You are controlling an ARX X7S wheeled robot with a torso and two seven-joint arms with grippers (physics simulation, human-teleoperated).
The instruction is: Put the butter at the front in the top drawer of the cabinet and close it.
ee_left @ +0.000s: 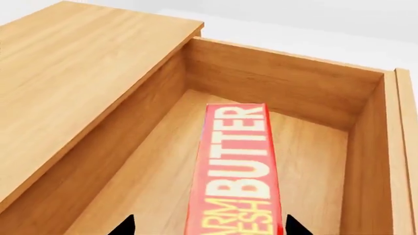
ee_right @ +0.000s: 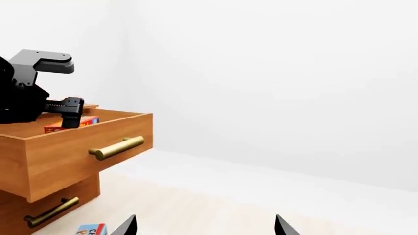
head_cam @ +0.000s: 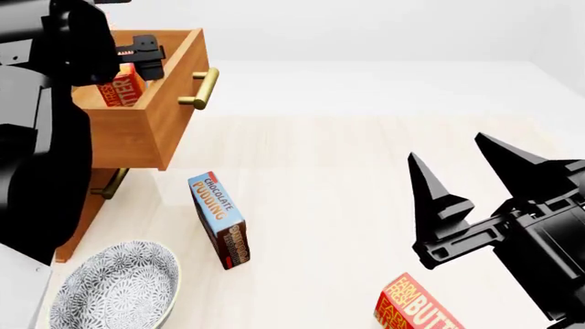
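1. Nearest to our head camera is our right gripper (head_cam: 462, 185), raised over the pale floor with its two black fingers (head_cam: 437, 195) spread wide and nothing between them.
2. Just below that gripper, at the lower edge of the head view, lies a second butter carton (head_cam: 416, 307) on the floor, untouched.
3. The butter (ee_left: 236, 171) lies below our open left gripper (ee_left: 207, 227); in the left wrist view the two black fingertips (ee_left: 295, 226) sit at either side of the carton's near end, not closed against it.
4. We find the carton inside the top drawer (head_cam: 155, 103), which stands pulled out from the cabinet (ee_right: 39, 208). Its lettered face is up and its far end points toward the drawer's inner wall.
5. From the head view, our left arm (head_cam: 46, 103) reaches over the drawer's rim, and the red carton shows just under the gripper.
6. The drawer's brass handle (head_cam: 203, 88) is clear of both grippers. A lower handle (ee_right: 52, 211) shows beneath it.
7. On the floor near the cabinet, a chocolate pudding box (head_cam: 219, 219) stands on edge, and a patterned bowl (head_cam: 114, 288) lies just beside it, nearer to us.
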